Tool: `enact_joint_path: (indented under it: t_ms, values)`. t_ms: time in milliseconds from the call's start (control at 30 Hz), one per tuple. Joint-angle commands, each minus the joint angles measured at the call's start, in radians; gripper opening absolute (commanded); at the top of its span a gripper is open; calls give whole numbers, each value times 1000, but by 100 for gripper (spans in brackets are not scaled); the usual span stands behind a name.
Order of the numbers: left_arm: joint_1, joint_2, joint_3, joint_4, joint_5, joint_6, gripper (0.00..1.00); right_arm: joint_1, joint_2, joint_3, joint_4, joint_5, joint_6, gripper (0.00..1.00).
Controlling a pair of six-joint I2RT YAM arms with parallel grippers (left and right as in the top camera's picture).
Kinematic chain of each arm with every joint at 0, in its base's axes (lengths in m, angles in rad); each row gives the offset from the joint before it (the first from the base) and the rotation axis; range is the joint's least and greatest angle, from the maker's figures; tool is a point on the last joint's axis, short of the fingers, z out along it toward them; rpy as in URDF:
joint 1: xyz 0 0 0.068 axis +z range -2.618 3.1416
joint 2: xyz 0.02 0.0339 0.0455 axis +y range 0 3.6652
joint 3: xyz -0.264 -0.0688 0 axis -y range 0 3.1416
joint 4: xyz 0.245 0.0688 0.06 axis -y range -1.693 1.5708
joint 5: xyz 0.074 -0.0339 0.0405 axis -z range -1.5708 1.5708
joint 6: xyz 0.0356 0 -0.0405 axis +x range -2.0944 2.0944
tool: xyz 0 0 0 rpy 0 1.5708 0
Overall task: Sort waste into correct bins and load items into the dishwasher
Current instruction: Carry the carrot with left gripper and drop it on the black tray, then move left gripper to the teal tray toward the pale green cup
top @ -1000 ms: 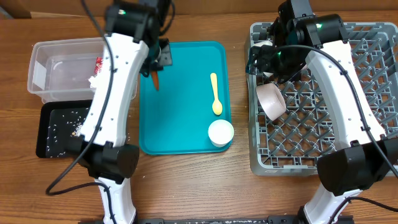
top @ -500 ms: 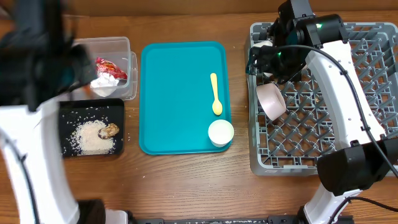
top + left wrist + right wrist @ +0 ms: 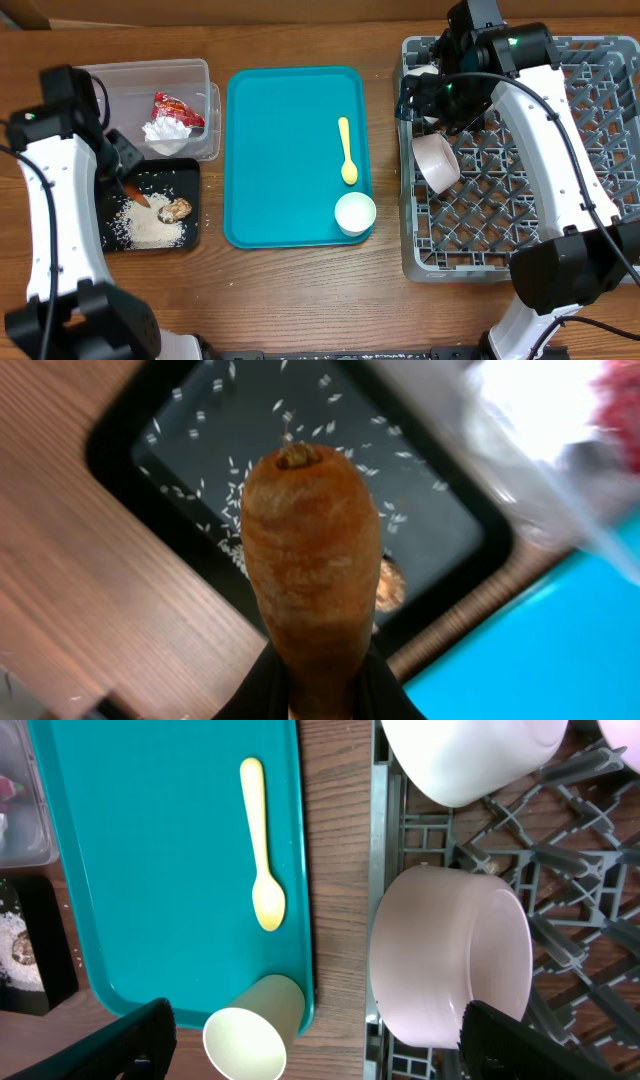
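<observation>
My left gripper (image 3: 128, 187) is shut on a small orange carrot (image 3: 136, 198) (image 3: 312, 550), held just above the black tray bin (image 3: 190, 240) (image 3: 430, 530). White rice (image 3: 148, 227) and a brown food lump (image 3: 178, 209) lie in that tray. The clear tub bin (image 3: 150, 68) holds a red wrapper (image 3: 172, 106) and a white napkin (image 3: 167, 134). A yellow spoon (image 3: 346, 150) (image 3: 257, 845) and a white cup (image 3: 354, 213) (image 3: 250, 1035) sit on the teal tray (image 3: 290, 180). My right gripper (image 3: 432, 98) (image 3: 320, 1050) stands open over the left edge of the grey dish rack (image 3: 560, 200), with nothing between its fingers.
A pinkish-white bowl (image 3: 437, 161) (image 3: 450, 960) stands on edge in the rack's left side, with another white bowl (image 3: 465, 755) behind it. Bare wood shows between the teal tray and the rack.
My left arm has swung from over the teal tray to the left, carrying the carrot down over the black tray. The right arm has not moved.
</observation>
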Motion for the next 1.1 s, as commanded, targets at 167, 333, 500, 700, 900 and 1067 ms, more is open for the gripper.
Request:
enact_joint_path:
  t_ms: [167,333,500,700,900,1067]
  values:
    - [34,138,-158,127,41,-65,18,3,-40,6,-5,-4,-3,93]
    - [31,161,-155,154,42,-59,58,3,-40,6,-14,-1,-3,94]
    - [34,161,-137,148,45,-57,62,3,-40,6,-14,-1,-3,94]
    - [40,161,1,58,45,-3,57,3,-40,6,-14,-1,-3,94]
    - [-8,160,306,-106,98,91,56,4,-40,6,-14,-6,-3,94]
    - [-121,160,454,-150,282,237,68,22,-40,6,-6,-20,-3,94]
